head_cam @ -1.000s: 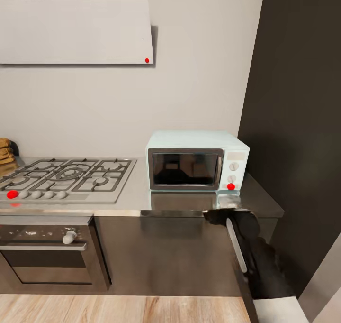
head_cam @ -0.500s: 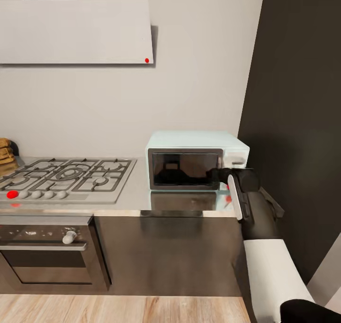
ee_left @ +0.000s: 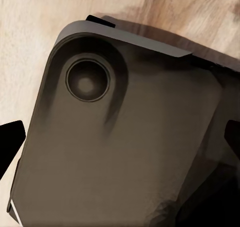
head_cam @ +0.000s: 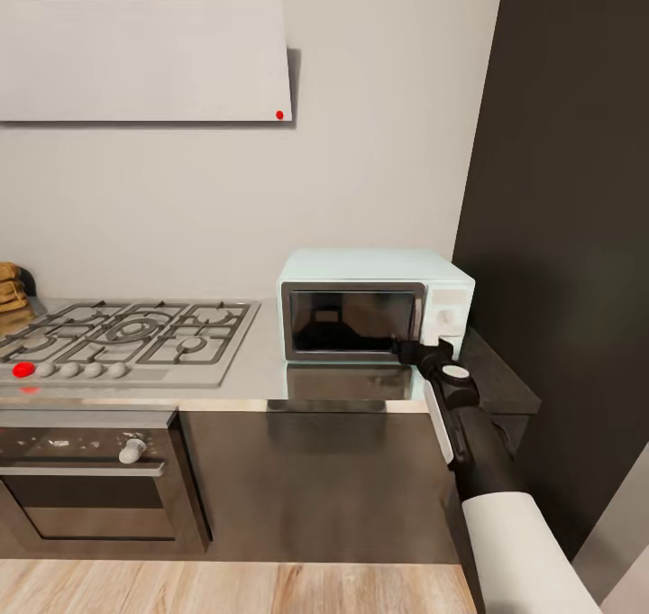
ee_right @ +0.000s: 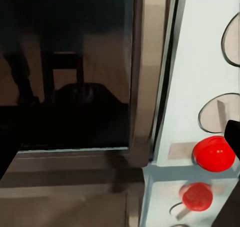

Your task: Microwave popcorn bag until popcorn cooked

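right hand (head_cam: pixel 410 350), black and two-fingered, has come up from the bench edge to the lower right corner of the small pale blue-white microwave (head_cam: pixel 374 306), by the steel door frame (ee_right: pixel 142 77) and red knob (ee_right: pixel 214 153); whether its fingers are spread or pressed together i cannot tell; the door looks closed, so opening it is likely next; farther left, the grey steel bench (head_cam: pixel 261 375) carries the gas hob (head_cam: pixel 122 339), and the tan sack at the far left edge (head_cam: pixel 11 288) may be the popcorn bag.

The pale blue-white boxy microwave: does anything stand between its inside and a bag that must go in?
Yes. The pale blue-white boxy microwave has its dark glass door shut. The right gripper is at the door's lower right corner.
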{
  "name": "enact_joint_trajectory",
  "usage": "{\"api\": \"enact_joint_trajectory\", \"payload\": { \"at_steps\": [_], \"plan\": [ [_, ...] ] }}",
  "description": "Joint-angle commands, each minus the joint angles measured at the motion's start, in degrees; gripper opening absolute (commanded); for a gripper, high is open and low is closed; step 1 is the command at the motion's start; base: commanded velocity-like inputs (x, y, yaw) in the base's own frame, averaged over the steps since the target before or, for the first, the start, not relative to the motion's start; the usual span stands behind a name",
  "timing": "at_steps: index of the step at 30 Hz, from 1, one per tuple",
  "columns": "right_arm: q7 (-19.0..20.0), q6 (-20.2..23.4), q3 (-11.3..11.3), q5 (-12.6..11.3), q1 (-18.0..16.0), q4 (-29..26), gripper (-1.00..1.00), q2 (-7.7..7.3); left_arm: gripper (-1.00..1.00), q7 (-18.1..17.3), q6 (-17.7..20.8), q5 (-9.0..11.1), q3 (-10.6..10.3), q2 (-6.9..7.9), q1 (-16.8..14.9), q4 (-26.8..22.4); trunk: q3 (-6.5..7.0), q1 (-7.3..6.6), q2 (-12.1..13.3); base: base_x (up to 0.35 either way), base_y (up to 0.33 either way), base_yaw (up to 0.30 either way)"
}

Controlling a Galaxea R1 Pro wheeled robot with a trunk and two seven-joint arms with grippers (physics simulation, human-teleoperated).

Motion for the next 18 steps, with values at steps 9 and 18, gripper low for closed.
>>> {"api": "enact_joint_trajectory", "payload": {
  "at_steps": [9,18],
  "plan": [
    [0.30,0.05,-0.08,1.04,0.03,0.13,1.00,-0.40,1.00,0.00,-0.13,0.21,0.07,0.00,-0.01,0.01,-0.06,0.00,-0.03,0.000,0.000,0.000],
    [0.41,0.15,-0.07,1.09,0.03,0.09,1.00,-0.42,1.00,0.02,-0.13,0.29,0.05,0.07,-0.01,-0.03,-0.06,0.00,-0.03,0.078,0.000,0.000]
  ]
}}
